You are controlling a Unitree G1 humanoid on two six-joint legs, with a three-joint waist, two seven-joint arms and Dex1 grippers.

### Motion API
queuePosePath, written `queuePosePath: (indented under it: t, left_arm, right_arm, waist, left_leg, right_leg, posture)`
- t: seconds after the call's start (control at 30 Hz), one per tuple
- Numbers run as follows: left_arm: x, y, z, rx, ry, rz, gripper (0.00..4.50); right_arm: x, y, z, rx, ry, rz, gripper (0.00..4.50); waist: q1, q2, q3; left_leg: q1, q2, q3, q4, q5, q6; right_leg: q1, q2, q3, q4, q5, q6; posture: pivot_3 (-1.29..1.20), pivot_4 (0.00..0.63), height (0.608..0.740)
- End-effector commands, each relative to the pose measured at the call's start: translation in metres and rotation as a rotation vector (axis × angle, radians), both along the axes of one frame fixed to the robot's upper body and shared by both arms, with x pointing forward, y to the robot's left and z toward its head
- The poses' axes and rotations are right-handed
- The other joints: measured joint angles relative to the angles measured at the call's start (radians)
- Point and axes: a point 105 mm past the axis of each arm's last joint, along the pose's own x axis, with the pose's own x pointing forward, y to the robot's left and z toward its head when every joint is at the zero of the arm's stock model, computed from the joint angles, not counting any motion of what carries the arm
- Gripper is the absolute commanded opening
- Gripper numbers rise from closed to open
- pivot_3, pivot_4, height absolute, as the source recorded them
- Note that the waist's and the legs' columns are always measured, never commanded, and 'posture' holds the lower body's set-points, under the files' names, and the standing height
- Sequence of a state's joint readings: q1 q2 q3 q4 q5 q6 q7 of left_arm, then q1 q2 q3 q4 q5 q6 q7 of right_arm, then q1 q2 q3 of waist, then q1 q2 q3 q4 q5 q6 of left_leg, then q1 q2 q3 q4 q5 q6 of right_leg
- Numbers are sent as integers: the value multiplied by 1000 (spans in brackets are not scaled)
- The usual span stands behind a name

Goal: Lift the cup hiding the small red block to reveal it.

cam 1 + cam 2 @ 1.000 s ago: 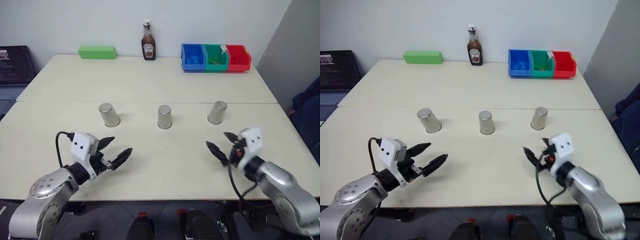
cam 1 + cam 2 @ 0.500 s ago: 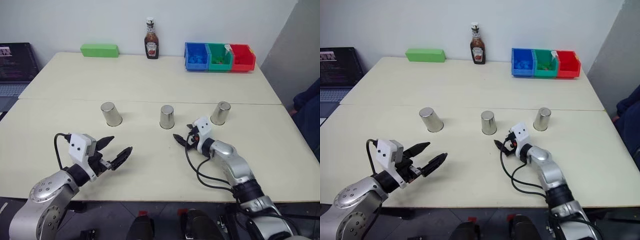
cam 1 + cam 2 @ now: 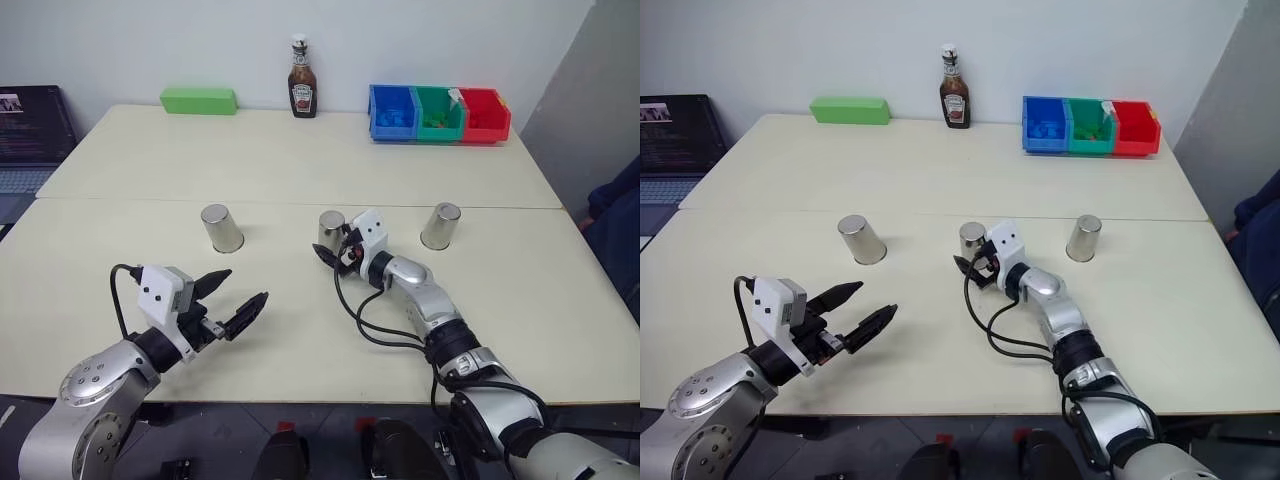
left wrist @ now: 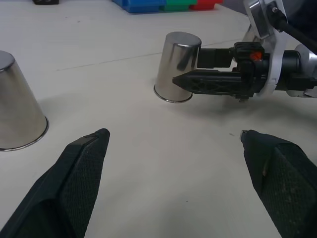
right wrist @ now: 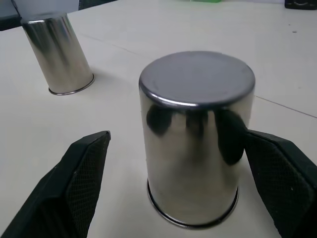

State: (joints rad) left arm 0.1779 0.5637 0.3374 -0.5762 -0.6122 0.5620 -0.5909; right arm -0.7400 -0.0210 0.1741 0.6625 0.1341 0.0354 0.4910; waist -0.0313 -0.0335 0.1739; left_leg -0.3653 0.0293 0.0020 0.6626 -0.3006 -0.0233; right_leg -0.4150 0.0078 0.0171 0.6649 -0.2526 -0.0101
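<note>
Three shiny silver metal cups stand mouth-down in a row across the pale surface (image 3: 150, 160), well apart from one another, each slightly tapered with its flat base uppermost. The left cup (image 3: 220, 227) and the right cup (image 3: 440, 225) lean a little as seen from above; the middle cup (image 5: 194, 139) stands upright, plain and unmarked, its rim flat on the surface and its polished wall mirroring dark shapes. The small red block cannot be seen.
</note>
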Motion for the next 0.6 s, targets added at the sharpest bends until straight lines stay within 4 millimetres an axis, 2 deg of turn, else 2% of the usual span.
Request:
queuePosePath:
  t: [0.03, 0.23, 0.37, 0.4, 0.5, 0.6]
  left_arm:
    - [0, -3, 9, 9, -42, -14, 4500]
    - [0, -3, 9, 10, -45, -14, 4500]
    - [1, -2, 9, 13, -50, -8, 4500]
    - [1, -2, 9, 13, -50, -7, 4500]
    - [1, -3, 9, 15, -49, -10, 4500]
    - [1, -3, 8, 16, -47, -12, 4500]
  right_arm:
    - [13, 2, 20, 15, -68, -31, 4437]
    - [17, 6, 21, 24, -69, -34, 4437]
    - [15, 11, 22, 53, -68, -19, 3747]
    - [15, 11, 22, 54, -71, -21, 3366]
    - [14, 13, 25, 75, -75, -20, 2709]
    - [14, 11, 30, 97, -91, -29, 2659]
  waist:
    - [-1, 0, 0]
    - [-1, 0, 0]
    - [-1, 0, 0]
    - [-1, 0, 0]
    - [-1, 0, 0]
    - [-1, 0, 0]
  left_leg:
    - [0, 0, 0, 0, 0, 0]
    - [0, 0, 0, 0, 0, 0]
    - [0, 0, 0, 0, 0, 0]
    - [0, 0, 0, 0, 0, 0]
    - [0, 0, 0, 0, 0, 0]
    - [0, 0, 0, 0, 0, 0]
  right_leg:
    - [0, 0, 0, 0, 0, 0]
    - [0, 0, 0, 1, 0, 0]
    - [0, 0, 0, 1, 0, 0]
    - [0, 0, 0, 0, 0, 0]
    - [0, 0, 0, 1, 0, 0]
    - [0, 0, 0, 1, 0, 0]
  posture:
    - [0, 150, 740]
    - [0, 150, 740]
    - [0, 150, 740]
    - [0, 150, 740]
    - [0, 150, 740]
    - [0, 150, 740]
